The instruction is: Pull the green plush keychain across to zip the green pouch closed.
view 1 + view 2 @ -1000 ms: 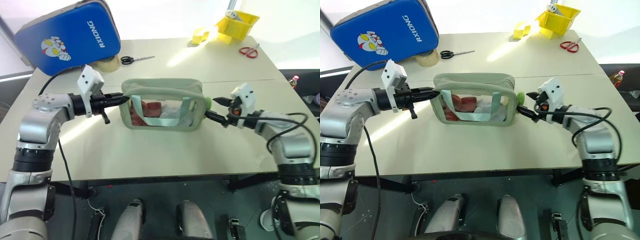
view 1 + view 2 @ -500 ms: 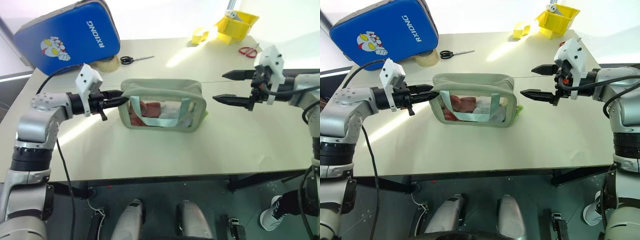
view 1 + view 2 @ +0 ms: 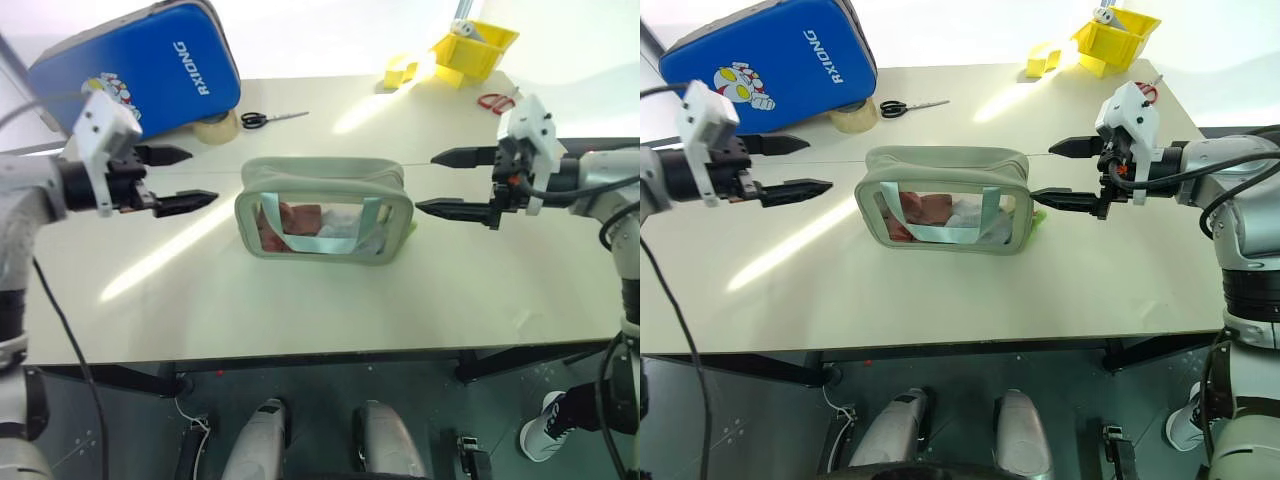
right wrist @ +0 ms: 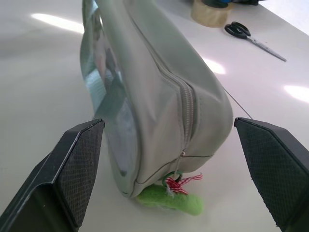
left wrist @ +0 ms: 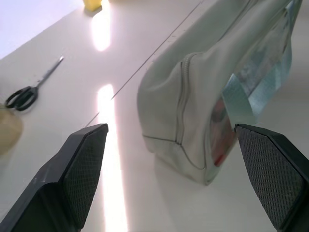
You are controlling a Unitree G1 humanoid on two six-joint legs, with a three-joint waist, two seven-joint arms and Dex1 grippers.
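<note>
a: as the green pouch (image 3: 325, 208) sits at twelve o'clock in the middle of the bench (image 3: 300, 300), which hand is nearer the green plush keychain (image 4: 170, 200)?

b: the right hand (image 3: 452, 182), clearly. the keychain lies on the bench at the pouch's three o'clock end, tucked just under the corner where the zipper stops, touching the pouch. the right hand hovers just past that end, at about two o'clock from the robot, its two fingers spread wide and holding nothing.

a: and the left hand (image 3: 175, 178)?

b: it hangs off the pouch's nine o'clock end, at about ten o'clock, apart from the fabric, also spread wide and empty. it is well apart from the keychain, with the whole pouch between them.

a: how does the pouch lie?

b: its long axis runs from nine to three, straight across between the two hands, and the zipper follows that line along the top. in the right wrist view the teeth look meshed all the way down to the pull at the three o'clock end.

a: so what is left?

b: i'd judge the zip already closed, with the charm at the end of its run. if any more pull were wanted, it would go toward three o'clock, and it falls to the right hand.

a: anything farther back?

b: scissors (image 3: 272, 118) and a tape roll (image 3: 215, 127) toward eleven o'clock, then the blue case (image 3: 135, 70); a yellow bin (image 3: 475, 48) at one o'clock. none are in the way.
</note>
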